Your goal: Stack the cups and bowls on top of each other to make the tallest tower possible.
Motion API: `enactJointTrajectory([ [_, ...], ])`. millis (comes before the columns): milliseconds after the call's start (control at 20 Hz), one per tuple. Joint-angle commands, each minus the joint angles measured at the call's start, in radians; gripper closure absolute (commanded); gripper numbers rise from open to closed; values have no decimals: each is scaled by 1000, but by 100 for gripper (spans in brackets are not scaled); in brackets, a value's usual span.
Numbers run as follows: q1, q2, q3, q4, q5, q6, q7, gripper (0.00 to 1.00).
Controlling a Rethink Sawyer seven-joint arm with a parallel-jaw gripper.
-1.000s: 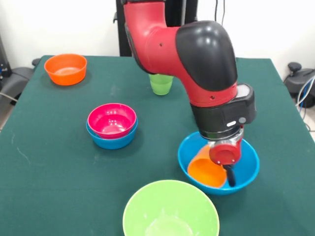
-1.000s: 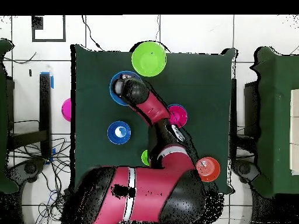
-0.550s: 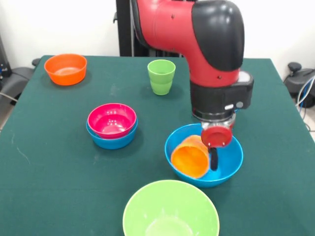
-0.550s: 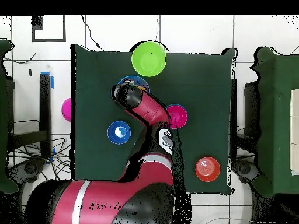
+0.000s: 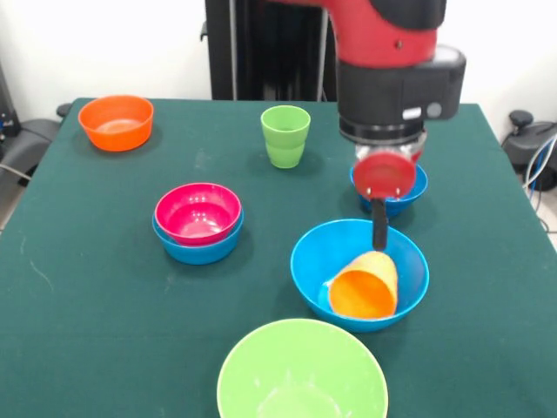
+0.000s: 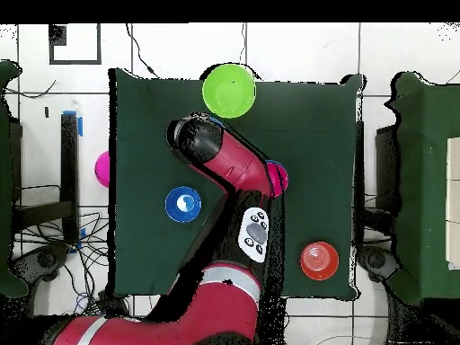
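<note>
The orange-yellow cup [image 5: 364, 287] lies on its side inside the large blue bowl [image 5: 313, 261], its mouth facing the table's front. My gripper [image 5: 379, 242] hangs just above the bowl's far rim, apart from the cup and holding nothing. A light green cup [image 5: 285, 136] stands upright farther back. The pink-red bowl [image 5: 198, 211] sits nested in a small blue bowl [image 5: 200, 251]. Another small blue bowl [image 5: 402, 193] peeks out behind the gripper. In the overhead view the arm [image 6: 199, 139] covers the large blue bowl.
The large lime green bowl [image 5: 302, 370] stands at the table's front edge, also seen as the lime bowl [image 6: 228, 90]. An orange bowl [image 5: 116, 122] sits at the back left corner. A magenta-pink bowl [image 6: 102, 168] lies at the table's left edge in the overhead view.
The gripper has risen and drawn back from the large blue bowl. The orange-yellow cup still rests on its side in the bowl.
</note>
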Motion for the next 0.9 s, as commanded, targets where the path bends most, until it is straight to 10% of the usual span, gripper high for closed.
enactJointTrajectory([
  [50, 1, -19, 18, 23, 19, 103, 221, 0],
  [900, -67, 56, 9, -68, -4, 45, 165, 0],
])
